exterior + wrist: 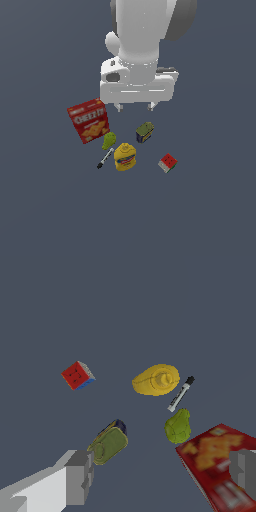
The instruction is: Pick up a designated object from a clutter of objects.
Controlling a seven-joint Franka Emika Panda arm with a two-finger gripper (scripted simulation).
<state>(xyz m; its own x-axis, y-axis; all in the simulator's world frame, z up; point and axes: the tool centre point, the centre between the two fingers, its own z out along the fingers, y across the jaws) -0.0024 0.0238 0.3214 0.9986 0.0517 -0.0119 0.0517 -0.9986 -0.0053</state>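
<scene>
Setting: simulated test scene, not a furnished room.
Surface (45, 210): uniform dark grey-blue, featureless, filling both views.
Evidence: flat rendered shading; white robot arm (140, 45); small household items (125, 145) scattered loosely together.

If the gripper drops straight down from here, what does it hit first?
Probably bare floor beside the blue tin: the open gripper straddles a gap between tin and Cheez-It box. Depth is unclear.
</scene>
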